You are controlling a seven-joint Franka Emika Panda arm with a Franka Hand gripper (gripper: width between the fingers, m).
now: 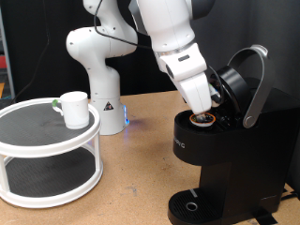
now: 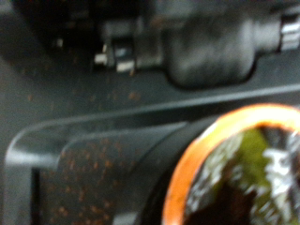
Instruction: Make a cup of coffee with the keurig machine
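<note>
Jaws unreadable, hidden. Gripper down at orange-rimmed pod inside open matte-black keurig machine. Plain white ceramic cup on round white two-tier shelf, exterior view's left.

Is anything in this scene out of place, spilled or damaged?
Brown coffee grounds are scattered around the pod holder inside the machine. The cup stands upright on the white two-tier stand. The keurig machine has its lid up, with the gripper at the pod chamber. No spill shows on the table.
</note>
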